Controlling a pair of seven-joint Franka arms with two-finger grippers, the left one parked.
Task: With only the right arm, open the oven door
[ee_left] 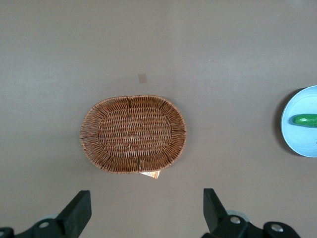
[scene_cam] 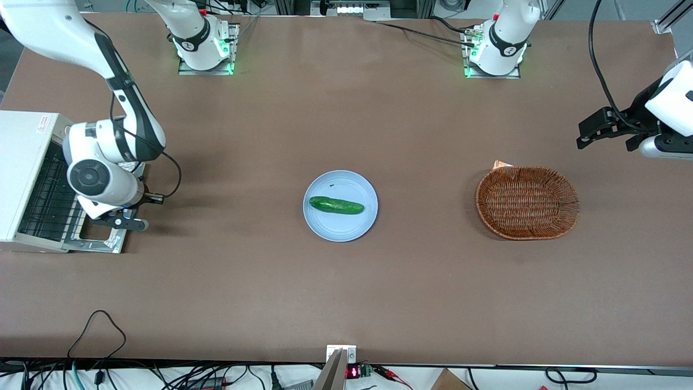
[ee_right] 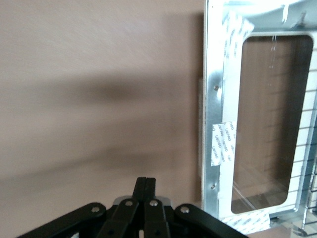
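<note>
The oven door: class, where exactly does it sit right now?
The oven door lies folded down flat on the table in front of the white toaster oven, at the working arm's end, with the shut gripper just above it.

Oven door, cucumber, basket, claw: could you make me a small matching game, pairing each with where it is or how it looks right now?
Things:
1. oven door
2. cucumber
3. wicker basket
4. claw

States:
A. lying on the blue plate
B. nothing in it, toward the parked arm's end of the table
C. folded down flat, oven rack showing
D. shut, holding nothing, just off the door's edge

Pairs: 1-C, 2-A, 3-B, 4-D
</note>
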